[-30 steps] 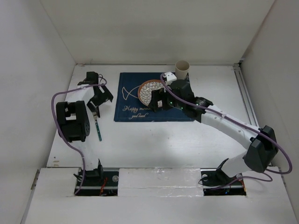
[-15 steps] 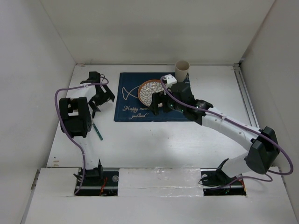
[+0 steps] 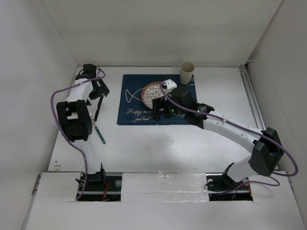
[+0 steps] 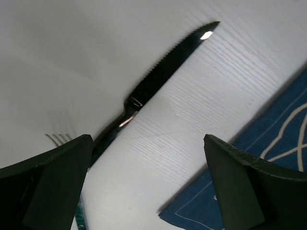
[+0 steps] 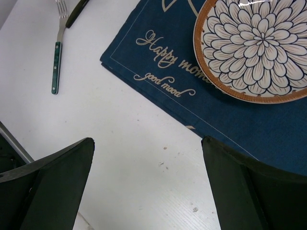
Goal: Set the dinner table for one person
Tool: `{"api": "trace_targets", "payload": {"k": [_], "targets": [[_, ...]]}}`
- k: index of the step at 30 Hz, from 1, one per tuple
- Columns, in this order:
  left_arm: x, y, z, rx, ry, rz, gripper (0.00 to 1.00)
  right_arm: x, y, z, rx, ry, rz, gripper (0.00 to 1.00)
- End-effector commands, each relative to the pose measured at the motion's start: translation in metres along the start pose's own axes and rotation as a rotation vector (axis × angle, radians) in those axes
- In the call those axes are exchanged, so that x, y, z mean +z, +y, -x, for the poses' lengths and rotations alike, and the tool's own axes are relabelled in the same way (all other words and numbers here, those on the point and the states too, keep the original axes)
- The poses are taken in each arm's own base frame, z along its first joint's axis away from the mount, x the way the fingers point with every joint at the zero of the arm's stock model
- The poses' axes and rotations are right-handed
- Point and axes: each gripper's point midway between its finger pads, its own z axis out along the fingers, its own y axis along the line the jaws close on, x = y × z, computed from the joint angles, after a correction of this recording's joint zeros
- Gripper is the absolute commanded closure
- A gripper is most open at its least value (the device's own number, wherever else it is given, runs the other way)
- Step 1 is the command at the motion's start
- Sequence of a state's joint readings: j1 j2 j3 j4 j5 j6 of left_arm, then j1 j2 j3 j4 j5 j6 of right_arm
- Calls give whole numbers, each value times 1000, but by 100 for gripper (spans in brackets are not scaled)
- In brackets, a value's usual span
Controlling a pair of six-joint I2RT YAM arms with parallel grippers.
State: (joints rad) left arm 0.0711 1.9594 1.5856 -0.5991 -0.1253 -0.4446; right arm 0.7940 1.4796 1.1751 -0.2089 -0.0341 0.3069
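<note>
**Jaws wide on both arms, worktop beneath each**

The white worktop spreads out on all sides of the navy placemat, which lies toward its far middle. A flower-patterned plate with an orange rim sits on the placemat, and a beige cup stands upright at the placemat's far right corner.

The left jaws are spread wide with nothing between them. They hang over the strip of worktop just left of the placemat. In the left wrist view, bare white worktop fills the gap between them, and the placemat's left edge shows at the lower right. A dark serrated knife lies flat on that strip, apart from both jaws. A green-handled fork lies flat left of the placemat's near left corner, its tines close to the knife's handle end.

The right jaws are also spread wide and hold nothing. They hang over the placemat's near edge, on the near side of the plate. In the right wrist view, the white worktop lies straight below the gap, the placemat's script-lettered border runs across above it, and the plate sits beyond that border. Neither pair of jaws touches the worktop or anything on it.
</note>
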Motion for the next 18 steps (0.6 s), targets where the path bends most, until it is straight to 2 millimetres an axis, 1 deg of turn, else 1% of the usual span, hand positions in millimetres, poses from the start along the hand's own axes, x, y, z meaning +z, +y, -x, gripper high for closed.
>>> {"api": "trace_targets", "payload": {"k": [1,2,3,4,5,7,8,9,11,12,13,15,16,17,18], "targets": [[9,26,0,62,24,71,1,-4,16,26,-14,-78,53,0],[14,25,-8,75,52,57,1,-4,16,26,-15,-78,53,0],[21,27,-9,79,59,52,1,-4,16,26,-15,-78,53,0],[21,25,-10,88,64,40,2,-4,16,26,-24,-79,53,0],[27,26,-18,90,84,36,2,-4,16,26,-24,-79,53,0],[30,25,-23,90,97,27,4,-3,14,26,-23,-81,44,0],[33,25,-29,91,108,18,9,-3,13,22,-23,-73,41,0],[34,22,-28,89,104,5,12,-3,13,22,-23,-73,41,0],[35,24,-32,90,114,9,18,-3,13,22,-23,-73,41,0],[36,26,-35,91,122,13,24,-3,13,22,-23,-73,41,0],[36,22,-37,100,123,9,26,-3,13,22,-23,-73,41,0],[39,25,-39,102,127,25,33,-3,15,21,-23,-70,50,0],[42,24,-46,114,151,32,43,-3,15,21,-23,-70,50,0],[41,23,-47,123,146,40,48,-3,15,21,-23,-70,50,0],[41,26,-49,126,151,52,51,-3,15,21,-23,-70,50,0]]}}
